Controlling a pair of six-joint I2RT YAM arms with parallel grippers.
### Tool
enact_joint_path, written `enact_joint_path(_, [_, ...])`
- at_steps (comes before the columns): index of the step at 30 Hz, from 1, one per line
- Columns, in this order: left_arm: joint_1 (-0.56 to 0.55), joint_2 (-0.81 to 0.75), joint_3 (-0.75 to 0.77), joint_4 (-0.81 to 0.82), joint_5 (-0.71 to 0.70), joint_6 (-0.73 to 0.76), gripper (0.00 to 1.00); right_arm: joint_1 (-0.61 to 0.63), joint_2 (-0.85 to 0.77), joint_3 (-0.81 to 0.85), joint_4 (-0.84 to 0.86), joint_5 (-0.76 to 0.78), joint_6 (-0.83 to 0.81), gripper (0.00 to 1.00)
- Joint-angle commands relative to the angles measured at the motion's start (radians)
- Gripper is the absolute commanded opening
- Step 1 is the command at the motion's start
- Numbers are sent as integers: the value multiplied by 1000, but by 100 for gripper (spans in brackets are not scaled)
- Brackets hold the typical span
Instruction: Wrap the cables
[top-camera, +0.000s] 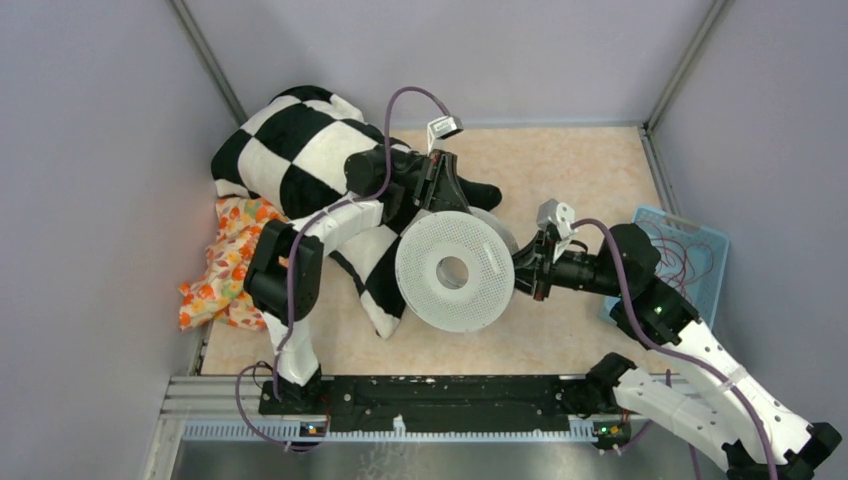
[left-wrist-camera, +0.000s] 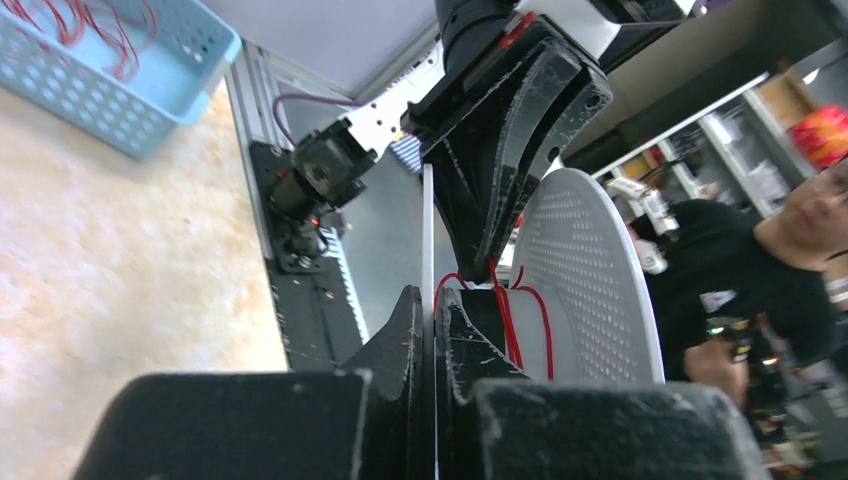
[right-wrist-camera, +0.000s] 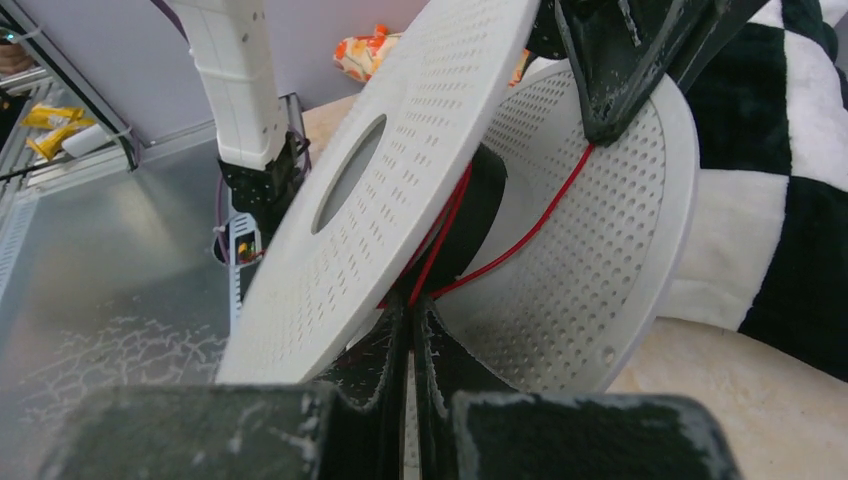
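Note:
A white perforated spool stands tilted at the table's middle. My left gripper is shut on a red cable at the spool's far side; in the left wrist view its jaws pinch that cable. My right gripper reaches between the two flanges from the right and is shut on a thin red cable. The cable runs over the black hub. A few turns of cable lie on the core. More cables lie in the blue basket.
A blue basket sits at the right, behind my right arm. A black-and-white checkered cloth and an orange floral cloth lie at the left under my left arm. A black rail runs along the near edge.

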Motion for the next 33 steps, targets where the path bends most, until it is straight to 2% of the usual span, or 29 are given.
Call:
enact_joint_path(1, [10, -113, 66, -274, -83, 391, 0, 18, -21, 36, 2, -44, -33, 0])
enact_joint_path(3, [10, -136, 94, -498, -81, 559, 0, 17, -19, 41, 10, -26, -41, 12])
enact_joint_path(5, [10, -140, 115, -576, -62, 623, 0, 18, -14, 57, -3, -12, -58, 18])
enact_joint_path(13, [12, -137, 158, -571, -14, 631, 0, 17, -40, 66, -8, 48, -98, 34])
enact_joint_path(18, [16, -119, 188, -580, 4, 636, 0, 16, -77, 81, -30, 88, -100, 35])
enact_joint_path(23, [31, -115, 199, -583, 6, 635, 0, 18, -99, 119, -124, 145, -154, 36])
enact_joint_path(33, [41, -135, 203, -629, -26, 687, 0, 18, -156, 201, -269, 296, -209, 52])
